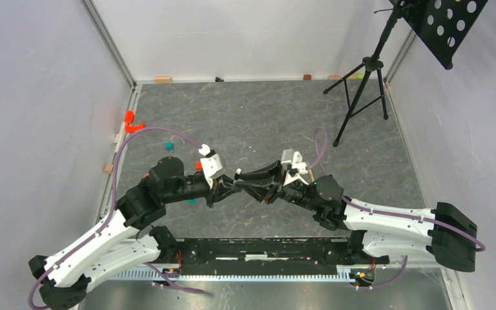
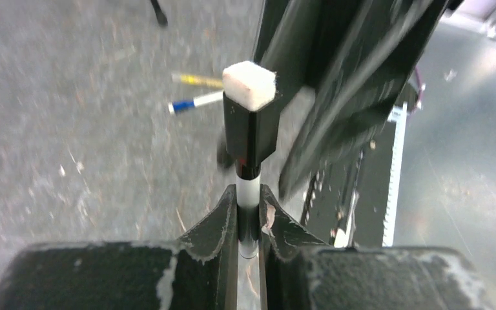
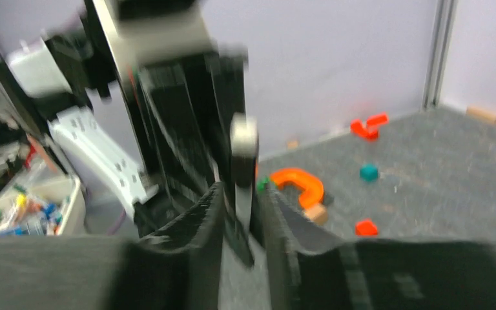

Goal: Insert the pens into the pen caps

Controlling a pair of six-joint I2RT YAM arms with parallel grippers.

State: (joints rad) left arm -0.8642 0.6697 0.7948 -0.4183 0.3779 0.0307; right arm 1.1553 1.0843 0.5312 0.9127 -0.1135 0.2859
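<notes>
Looks like the mating step, judged nearly through. Meeting at mid-table in the top view, with the left claw (image 2: pixel 248 208) reaching in from 9 o'clock and the right claw (image 3: pixel 240 191) from 3. Pinching the pen (image 2: pixel 247 191) by its white barrel in the left claw, jaws nearly closed and flush against both sides. Seen from the left wrist, running its long axis straight from 6 to 12, pointing toward 12, with the black, white-ended cap (image 2: pixel 250 123) sitting over the far tip in line with the barrel. Cannot tell how deep. From the right wrist, showing that cap upright between the right jaws at centre; too blurred to tell whether gripped or slack. In the top view, judging the axis to stand roughly upright, across the left claw, held above the table (image 2: pixel 64 142) rather than on it. Next, probably: push home along that same line without tilting, then regrip with the right and let go with the left. After that, likely on to the yellow pen (image 2: pixel 197 80) and the blue-tipped pen (image 2: pixel 197 101), perhaps capped, lying side by side on the table toward 11 in the left-wrist view, well apart from both claws.
</notes>
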